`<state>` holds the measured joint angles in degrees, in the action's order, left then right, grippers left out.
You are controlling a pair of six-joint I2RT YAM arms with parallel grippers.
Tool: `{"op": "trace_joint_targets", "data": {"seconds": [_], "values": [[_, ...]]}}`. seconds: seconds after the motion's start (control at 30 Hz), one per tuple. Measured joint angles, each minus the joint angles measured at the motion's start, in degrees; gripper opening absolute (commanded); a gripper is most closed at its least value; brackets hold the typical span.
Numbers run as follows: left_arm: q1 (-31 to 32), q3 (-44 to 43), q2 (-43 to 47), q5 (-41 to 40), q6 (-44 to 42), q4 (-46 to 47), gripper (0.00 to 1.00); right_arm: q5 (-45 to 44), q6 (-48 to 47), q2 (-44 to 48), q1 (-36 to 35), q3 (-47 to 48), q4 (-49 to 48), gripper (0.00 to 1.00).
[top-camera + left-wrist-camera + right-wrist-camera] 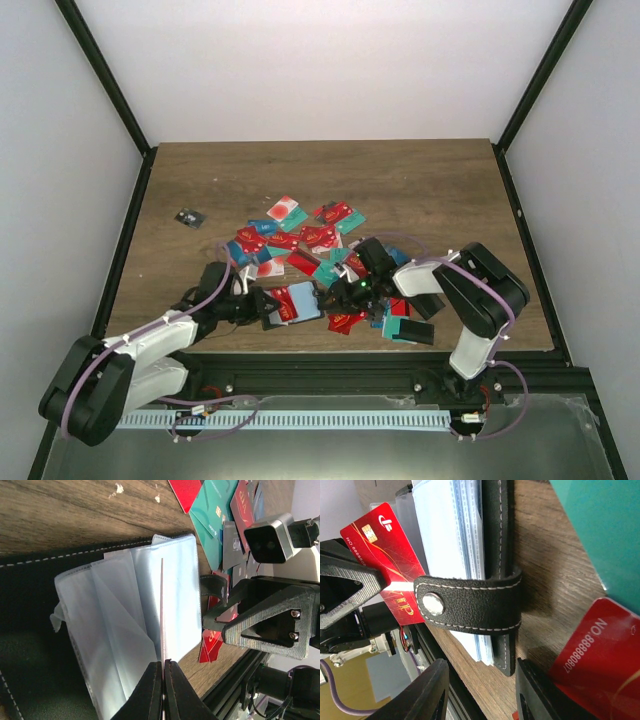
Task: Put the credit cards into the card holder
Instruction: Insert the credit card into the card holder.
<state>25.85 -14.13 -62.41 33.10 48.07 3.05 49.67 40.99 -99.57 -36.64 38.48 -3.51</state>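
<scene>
At the worktop's near edge, pinching a red credit card in the left hand over the card holder, straddling its tab with the half-open right hand; next probably needing aligning with a pocket.

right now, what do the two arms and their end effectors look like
Both the left arm and right arm have black joints, white link shells and a purple cable running along them. The left end effector and right end effector have black angular fingers.
</scene>
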Motion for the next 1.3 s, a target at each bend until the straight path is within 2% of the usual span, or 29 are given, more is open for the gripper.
{"op": "trace_joint_targets", "data": {"seconds": [0.6, 1.3], "values": [[0.0, 2.7, -1.9, 2.2, 4.3, 6.7, 0.04, 0.7, 0.3, 0.0, -0.2, -1.0, -1.7, 0.38], [-0.3, 2.2, -10.5, 6.2, 4.7, 13.0, 0.04, 0.7, 0.8, -0.2, -0.3, -1.1, -2.0, 0.37]]}}
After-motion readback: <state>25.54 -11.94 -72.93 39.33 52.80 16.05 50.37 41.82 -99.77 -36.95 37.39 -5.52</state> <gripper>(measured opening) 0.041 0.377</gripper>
